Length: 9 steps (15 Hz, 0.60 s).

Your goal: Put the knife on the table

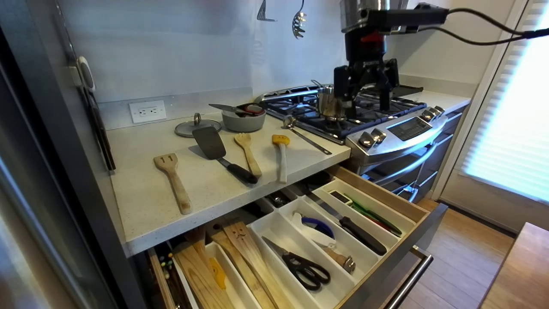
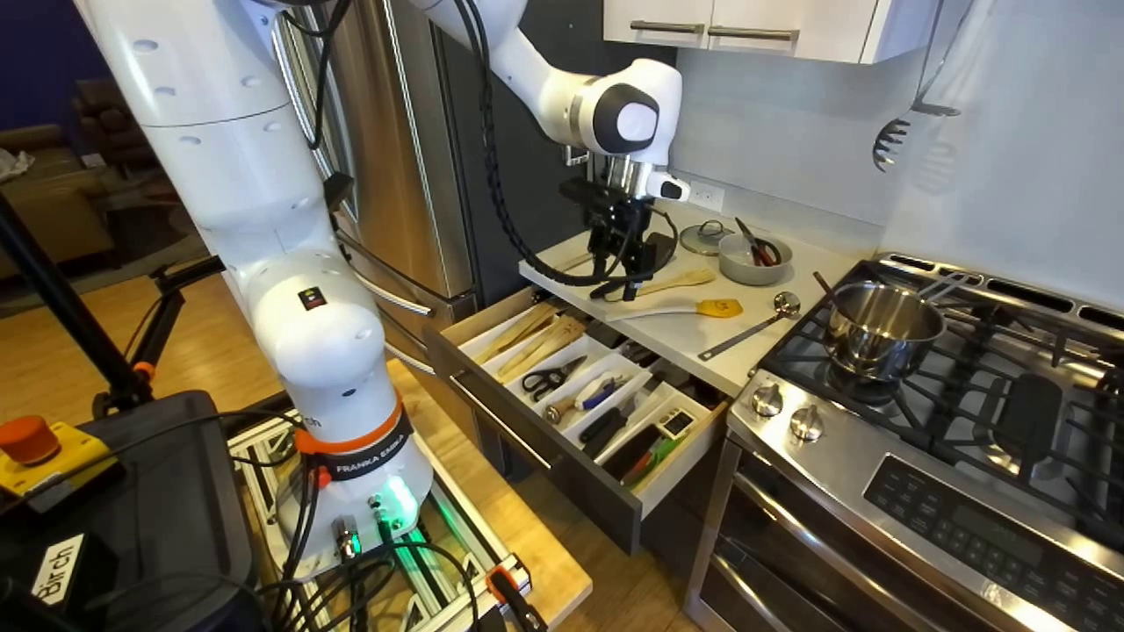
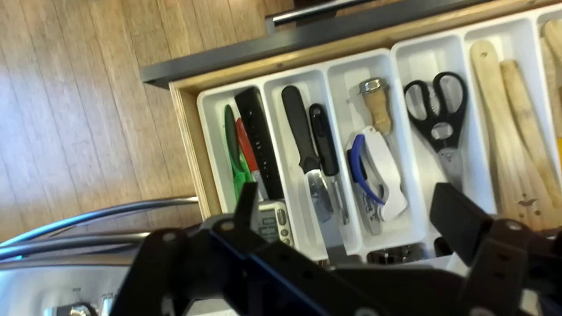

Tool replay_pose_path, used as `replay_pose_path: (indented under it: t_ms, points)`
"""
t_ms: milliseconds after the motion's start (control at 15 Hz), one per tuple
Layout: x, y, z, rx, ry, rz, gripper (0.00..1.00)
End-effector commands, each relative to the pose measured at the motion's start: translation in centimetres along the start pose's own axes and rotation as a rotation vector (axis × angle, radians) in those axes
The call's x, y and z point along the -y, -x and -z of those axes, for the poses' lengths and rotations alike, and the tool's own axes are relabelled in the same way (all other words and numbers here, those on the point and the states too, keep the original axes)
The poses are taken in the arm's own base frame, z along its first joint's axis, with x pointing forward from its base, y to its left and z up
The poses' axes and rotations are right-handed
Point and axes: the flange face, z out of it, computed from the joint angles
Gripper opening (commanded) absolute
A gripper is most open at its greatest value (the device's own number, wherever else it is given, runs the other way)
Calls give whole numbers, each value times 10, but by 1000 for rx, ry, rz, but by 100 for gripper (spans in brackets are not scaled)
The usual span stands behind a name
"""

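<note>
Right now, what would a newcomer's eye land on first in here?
The white Franka arm, at left in an exterior view, probably wins, its black gripper open above the pulled-out drawer. Next might come the black-handled scissors inside that drawer and the yellow-headed spatula lying on the pale countertop.

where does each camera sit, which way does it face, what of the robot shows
In an exterior view: high near the fridge, looking down across the counter and drawer; the gripper and wrist show.
In an exterior view: high near the arm, looking past it toward the drawer and stove; most of the arm shows.
Wrist view: on the wrist, looking down into the drawer; the gripper's fingers show.
Both exterior views share the pot; all three show the drawer's scissors.
</note>
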Motion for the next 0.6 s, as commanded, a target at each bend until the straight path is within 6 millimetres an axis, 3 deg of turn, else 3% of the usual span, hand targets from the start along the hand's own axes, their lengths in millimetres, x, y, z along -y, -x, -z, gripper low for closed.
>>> replay_pose_path:
  t_ms: [0,200,333,400,467,533]
  points:
    - [11,-31,-82,38,102,35,100]
    - [15,-46,-154,161,121,81,100]
    - [4,-51,-201,266,154,43,100]
    - [13,-36,-165,200,111,63,100]
    - [11,-39,-182,227,115,60,100]
    - [11,-41,-186,231,115,60,100]
